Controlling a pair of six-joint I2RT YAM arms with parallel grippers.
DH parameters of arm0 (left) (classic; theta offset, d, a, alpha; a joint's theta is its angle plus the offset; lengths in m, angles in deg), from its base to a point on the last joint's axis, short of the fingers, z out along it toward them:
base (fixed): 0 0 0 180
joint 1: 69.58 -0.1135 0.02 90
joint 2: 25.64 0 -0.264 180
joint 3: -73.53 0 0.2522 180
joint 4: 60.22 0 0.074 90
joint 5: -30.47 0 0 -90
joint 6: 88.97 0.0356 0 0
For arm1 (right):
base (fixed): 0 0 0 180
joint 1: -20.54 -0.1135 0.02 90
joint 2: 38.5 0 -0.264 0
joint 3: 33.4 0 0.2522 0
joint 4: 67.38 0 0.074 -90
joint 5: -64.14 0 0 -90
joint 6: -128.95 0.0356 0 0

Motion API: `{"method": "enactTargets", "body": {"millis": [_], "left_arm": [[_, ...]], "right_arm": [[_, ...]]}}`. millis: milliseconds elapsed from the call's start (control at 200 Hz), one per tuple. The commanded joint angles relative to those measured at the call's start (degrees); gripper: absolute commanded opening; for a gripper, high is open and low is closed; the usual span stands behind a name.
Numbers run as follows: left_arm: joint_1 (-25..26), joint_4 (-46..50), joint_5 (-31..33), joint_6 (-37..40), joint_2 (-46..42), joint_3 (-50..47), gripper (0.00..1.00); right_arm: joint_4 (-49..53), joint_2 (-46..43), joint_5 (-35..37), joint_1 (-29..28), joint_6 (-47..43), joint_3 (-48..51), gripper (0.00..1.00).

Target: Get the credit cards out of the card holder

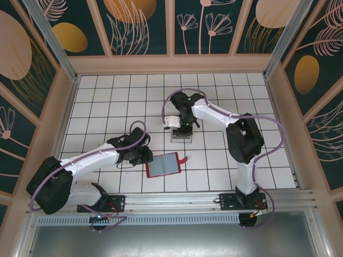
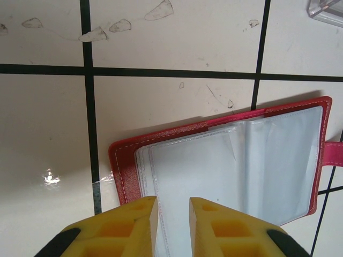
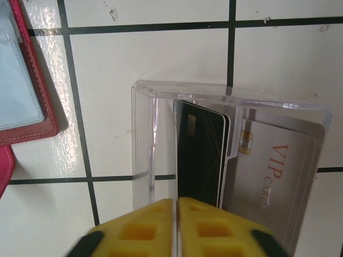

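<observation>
Found two credit cards (image 3: 199, 176) out of the card holder (image 1: 162, 165) and inside the clear tray (image 3: 144, 139): black card (image 3: 201, 155) on the left, pale card (image 3: 278, 171) marked VIP just beside it on the right. Can follow the black card's left edge straight into the slit of the right gripper (image 3: 177, 214), yellow fingers almost together; cannot tell whether pinched or free. Found the card holder lying open and flat on the white tiled table (image 1: 214, 160), nearer the arm bases than the tray, close to it yet apart, clear sleeves facing up, red closing tab (image 2: 335, 152) sticking out at one side. Over its edge, the left gripper (image 2: 171, 206), fingers a narrow gap apart, sleeve showing through the gap; cannot tell whether touching the holder
</observation>
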Motion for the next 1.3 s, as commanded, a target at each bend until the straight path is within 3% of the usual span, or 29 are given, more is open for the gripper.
{"method": "enactTargets", "body": {"millis": [0,350,520,590,705,740,755,785,1091,1191,1296], "left_arm": [[-0.3,1.5,1.0,-0.9,-1.3,-0.1,0.24],[-0.8,2.0,6.1,0.0,-0.4,2.0,0.26],[-3.1,2.2,12.2,2.5,0.0,4.8,0.38],[-4.9,1.7,14.6,4.1,0.4,6.2,0.53],[-8.6,-0.7,17.3,7.1,0.9,7.7,0.75],[-9.6,-1.4,18.5,8.0,1.1,8.2,0.81],[-10.0,-1.7,19.1,8.4,1.2,8.4,0.89],[-10.6,-2.3,20.4,9.4,1.5,8.8,0.98],[-18.5,-15.1,42.7,18.8,2.6,5.3,0.98],[-22.8,-20.7,46.6,21.4,3.5,3.1,0.98],[-26.6,-29.2,46.5,25.1,4.1,-0.6,0.99]], "right_arm": [[-1.7,-1.2,2.0,0.4,0.1,-1.3,0.19],[-10.9,-10.6,5.4,1.3,5.2,4.3,0.29],[-21.0,-18.1,7.4,3.6,13.4,11.8,0.40],[-24.7,-21.7,7.5,5.0,16.8,15.6,0.44],[-31.5,-28.3,7.4,7.4,22.5,22.9,0.77],[-33.6,-30.2,7.5,7.4,24.1,25.1,0.94],[-34.6,-30.8,7.5,8.8,24.9,26.0,0.98],[-36.5,-32.4,7.5,10.3,26.7,27.9,0.99],[-58.9,-40.1,9.0,25.3,46.7,47.8,0.99],[-69.5,-40.2,10.1,30.8,52.9,55.5,0.99],[-80.5,-38.2,13.3,35.1,56.9,62.3,0.99]]}}
